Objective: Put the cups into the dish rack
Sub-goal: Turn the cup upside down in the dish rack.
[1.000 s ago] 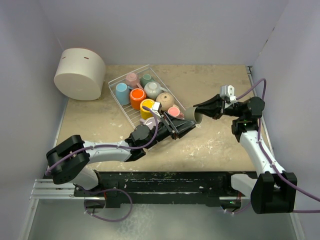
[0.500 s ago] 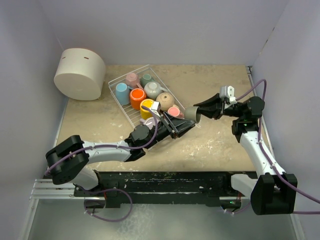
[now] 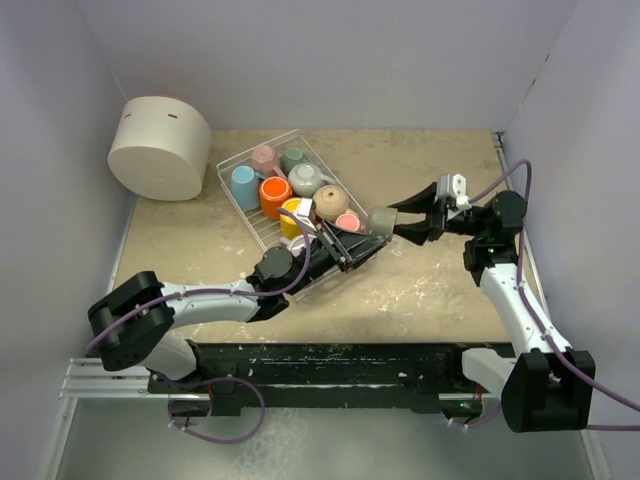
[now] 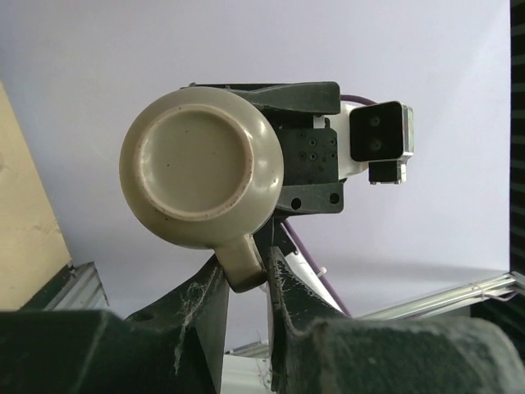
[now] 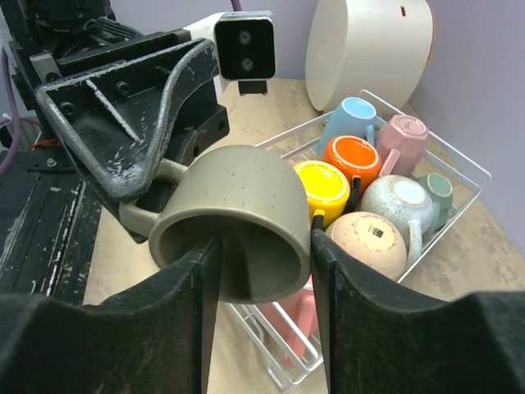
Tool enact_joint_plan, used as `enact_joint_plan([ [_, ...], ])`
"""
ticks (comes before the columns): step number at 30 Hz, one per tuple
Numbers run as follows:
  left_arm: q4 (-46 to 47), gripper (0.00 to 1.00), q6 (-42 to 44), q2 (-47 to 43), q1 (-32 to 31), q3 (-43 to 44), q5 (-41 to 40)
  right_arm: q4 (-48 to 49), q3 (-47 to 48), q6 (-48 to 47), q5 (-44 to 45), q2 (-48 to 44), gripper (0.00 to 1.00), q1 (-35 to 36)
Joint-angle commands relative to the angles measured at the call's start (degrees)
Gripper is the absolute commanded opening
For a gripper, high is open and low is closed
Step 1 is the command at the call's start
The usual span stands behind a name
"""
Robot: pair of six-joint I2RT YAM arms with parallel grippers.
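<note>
An olive-grey mug (image 3: 381, 222) hangs over the near right corner of the white wire dish rack (image 3: 228, 185). My right gripper (image 3: 397, 226) is opening at its rim, one finger inside and one outside (image 5: 264, 246). In the left wrist view the mug's base (image 4: 201, 164) faces me. Its handle sits pinched between the fingers of my left gripper (image 4: 246, 271), which also shows in the top view (image 3: 370, 240). The rack holds several mugs: light blue (image 3: 243, 184), orange (image 3: 274, 195), yellow (image 3: 293, 215), beige (image 3: 330, 202), teal (image 3: 292, 158) and pink (image 3: 264, 158).
A large white cylindrical container (image 3: 160, 147) lies at the back left beside the rack. Grey walls close the table on three sides. A small pink mug (image 3: 348, 222) sits in the rack corner right under the held mug.
My right gripper has begun to release the olive-grey mug to my left gripper. The mug's handle now sits between the left fingers, over the rack corner.
</note>
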Motion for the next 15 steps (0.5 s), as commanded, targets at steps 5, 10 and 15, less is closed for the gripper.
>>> enact_joint_plan([
  [5,0.81,0.00,7.65,-6.29,2.64,-0.87,-1.21,-21.50,7.53,-11.75,0.48,-1.78,0.69,0.07],
  [10,-0.69,0.00,8.74,-8.09,3.66,-2.31,-1.44,-35.13,11.78,-22.93,0.47,-2.16,0.80,-0.18],
  [15,-0.70,0.00,9.21,-8.93,4.69,-3.51,-0.80,-36.04,12.26,-22.89,-0.41,-2.15,0.81,-0.72],
])
